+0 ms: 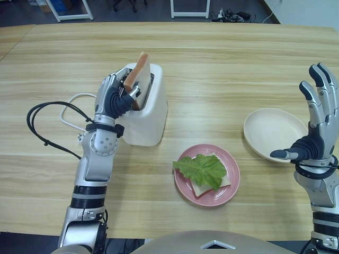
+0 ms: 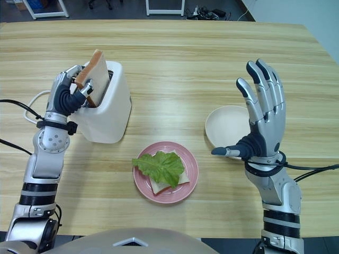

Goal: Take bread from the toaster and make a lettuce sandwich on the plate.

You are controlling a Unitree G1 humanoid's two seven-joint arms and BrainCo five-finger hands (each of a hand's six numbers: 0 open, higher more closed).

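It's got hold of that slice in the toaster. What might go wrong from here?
The left hand grips the tilted slice by one edge, so it might slip or tear on lifting. Nothing steadies the toaster; the right hand is open, off by the bowl, so a snagged slice could drag it. The lettuce overhangs the bread on the plate, so a skewed drop might push it off.

White toaster [image 1: 151, 114] with a toast slice [image 1: 141, 69]; pink plate [image 1: 233, 184] holding a lettuce leaf [image 1: 204, 169] on a white bread slice [image 1: 200, 189].
The toast slice tilts up out of the slot, pinched by the left hand [image 1: 114, 98]. The plate lies nearer, right of the toaster, its green leaf covering most of the bread.
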